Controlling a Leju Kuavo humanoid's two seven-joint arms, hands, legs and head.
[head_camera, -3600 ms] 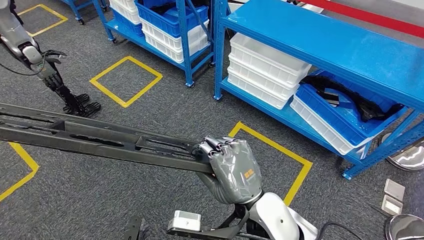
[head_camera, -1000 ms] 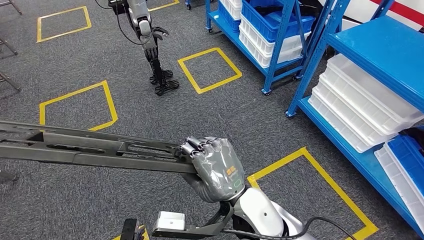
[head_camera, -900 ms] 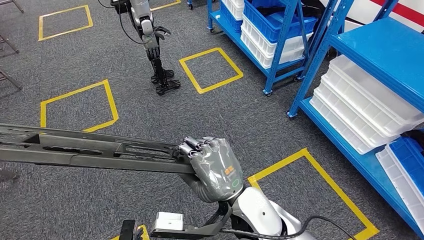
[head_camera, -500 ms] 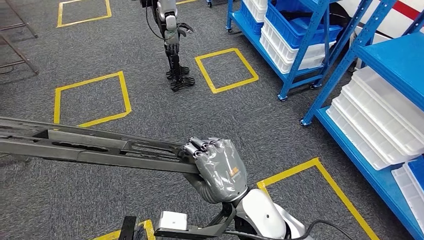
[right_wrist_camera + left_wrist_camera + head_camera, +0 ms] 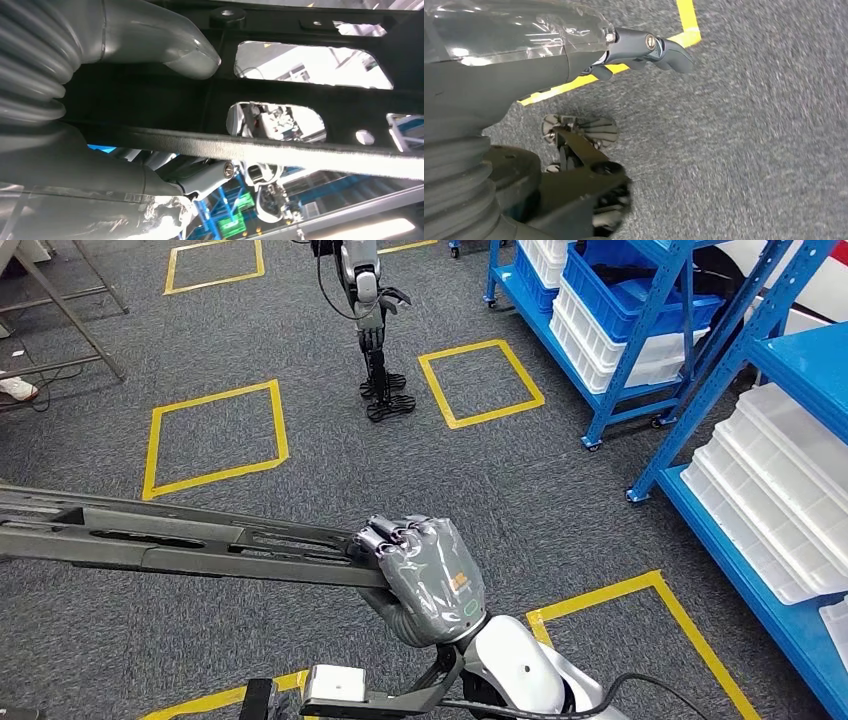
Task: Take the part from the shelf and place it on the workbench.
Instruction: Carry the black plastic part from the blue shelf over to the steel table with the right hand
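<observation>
Head view: right hand [image 5: 425, 575], fingers [image 5: 385, 533] wrapped over the near end of a long dark slotted part [image 5: 170, 538], held level above the grey carpet [image 5: 560, 490]. Right: blue shelving [image 5: 640, 360] carrying a blue bin [image 5: 640, 285] with dark items inside and stacked white bins [image 5: 770, 500], contents not visible. Far: another robot [image 5: 370, 300].

Left wrist view: left hand [image 5: 644, 47] over the carpet, holding nothing; finger spread cannot be told.

Right wrist view: thumb and fingers clamp the part's frame.

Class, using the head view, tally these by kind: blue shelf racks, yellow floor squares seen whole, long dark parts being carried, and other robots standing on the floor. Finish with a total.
Blue shelf racks: 2
Yellow floor squares seen whole: 2
Long dark part, held by the right hand: 1
Other robot: 1
Total: 6
</observation>
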